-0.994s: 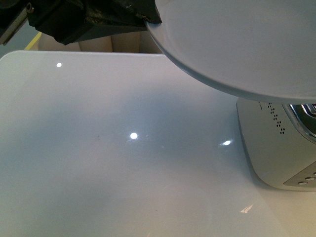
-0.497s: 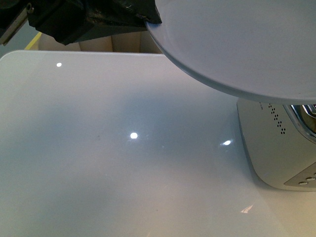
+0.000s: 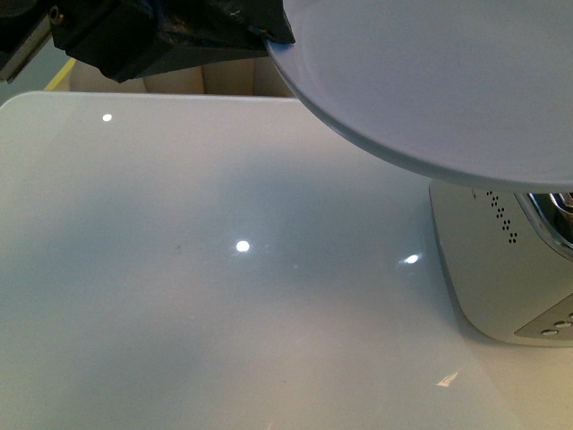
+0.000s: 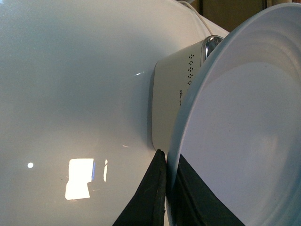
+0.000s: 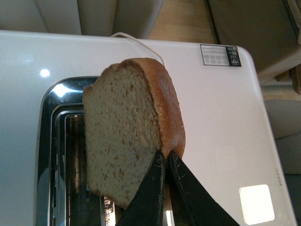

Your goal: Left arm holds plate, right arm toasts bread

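Plate (image 3: 430, 81) was kept nearly unmoved, rim pinched in left gripper (image 4: 170, 188) jaws. Bread (image 5: 127, 141) was pinched in right gripper (image 5: 165, 183) jaws over toaster (image 5: 47, 101) slot; insertion judged pending.

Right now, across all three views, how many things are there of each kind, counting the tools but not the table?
plate: 1
bread slice: 1
toaster: 1
tools: 2, the left tool gripping the plate's rim and the right tool gripping the bread slice
Total: 5
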`<state>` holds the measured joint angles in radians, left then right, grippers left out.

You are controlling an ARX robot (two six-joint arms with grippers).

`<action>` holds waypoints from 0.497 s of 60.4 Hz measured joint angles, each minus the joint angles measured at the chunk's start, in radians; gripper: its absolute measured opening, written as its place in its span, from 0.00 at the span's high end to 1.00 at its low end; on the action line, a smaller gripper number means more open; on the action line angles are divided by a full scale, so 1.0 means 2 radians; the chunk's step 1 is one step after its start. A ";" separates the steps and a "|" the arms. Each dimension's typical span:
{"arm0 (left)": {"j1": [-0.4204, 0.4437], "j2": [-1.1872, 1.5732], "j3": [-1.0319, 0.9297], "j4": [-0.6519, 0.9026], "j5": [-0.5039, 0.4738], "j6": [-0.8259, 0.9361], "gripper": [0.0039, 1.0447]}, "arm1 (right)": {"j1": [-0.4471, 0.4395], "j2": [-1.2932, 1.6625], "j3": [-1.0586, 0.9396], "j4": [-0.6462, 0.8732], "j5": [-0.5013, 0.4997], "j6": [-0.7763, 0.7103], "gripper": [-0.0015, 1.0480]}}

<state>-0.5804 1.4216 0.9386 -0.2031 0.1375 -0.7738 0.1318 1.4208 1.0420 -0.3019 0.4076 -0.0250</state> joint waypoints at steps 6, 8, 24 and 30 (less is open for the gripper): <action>0.000 0.000 0.000 0.000 0.000 0.000 0.97 | 0.004 0.003 0.000 -0.001 0.002 -0.001 0.98; 0.000 0.000 0.000 0.000 0.000 0.000 0.97 | 0.006 0.003 0.000 -0.002 0.004 -0.001 0.98; 0.000 0.000 0.000 0.000 0.000 0.000 0.97 | 0.014 -0.003 -0.002 -0.022 0.014 -0.002 0.98; 0.000 0.000 0.000 0.000 0.000 0.000 0.97 | 0.019 -0.009 -0.006 -0.026 0.021 -0.002 0.98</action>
<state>-0.5804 1.4216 0.9386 -0.2031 0.1375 -0.7734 0.1692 1.4021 1.0302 -0.3542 0.4500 -0.0299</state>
